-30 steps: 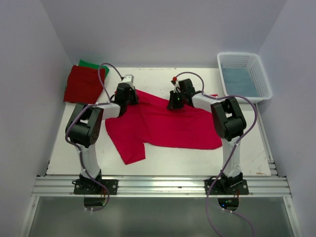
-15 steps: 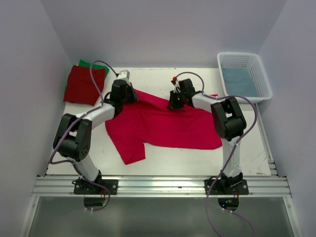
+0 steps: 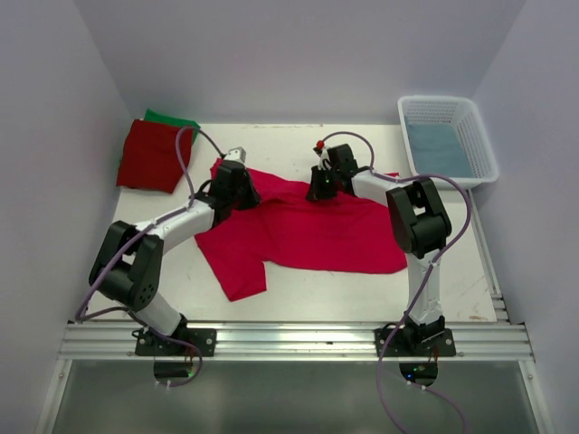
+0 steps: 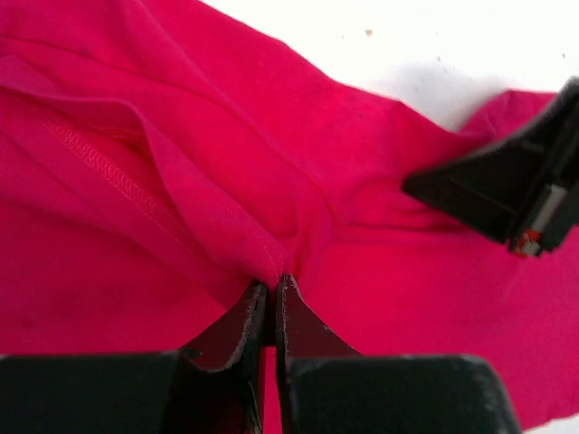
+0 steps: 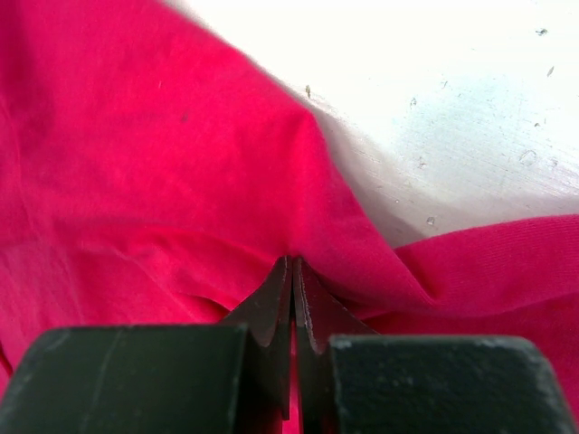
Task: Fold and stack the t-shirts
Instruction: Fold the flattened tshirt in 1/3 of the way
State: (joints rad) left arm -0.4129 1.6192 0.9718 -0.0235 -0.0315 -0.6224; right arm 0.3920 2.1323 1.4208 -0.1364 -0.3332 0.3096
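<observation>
**Left arm is swinging out while both grippers are pinching the pink shirt**

Since a second ago the left arm's elbow has been swinging out to the left and towards the near edge, and the left gripper (image 4: 271, 282) has been coming slightly nearer, bunching the cloth under it. The right arm is staying put.

The crimson-pink t-shirt (image 3: 308, 231) is lying spread across the middle of the table (image 3: 362, 289). Both grippers are biting folds a little in from its far edge. The left gripper's fingers are nearly closed on a raised fold beside a stitched seam, and the right gripper (image 5: 292, 262) is clamping a ridge of the same cloth.

The cloth is looking light, limp and ready to wrinkle, so it is likely sagging between the two pinches. A hold on seams or corners would probably be steadier than one on the loose middle.

The darker red t-shirt (image 3: 152, 155) is sitting folded on the green t-shirt (image 3: 172, 118) at the far-left corner. The basket (image 3: 479, 149) is standing at the far right. Bare table is lying in front of the shirt, so a fold towards the near side looks unobstructed.
</observation>
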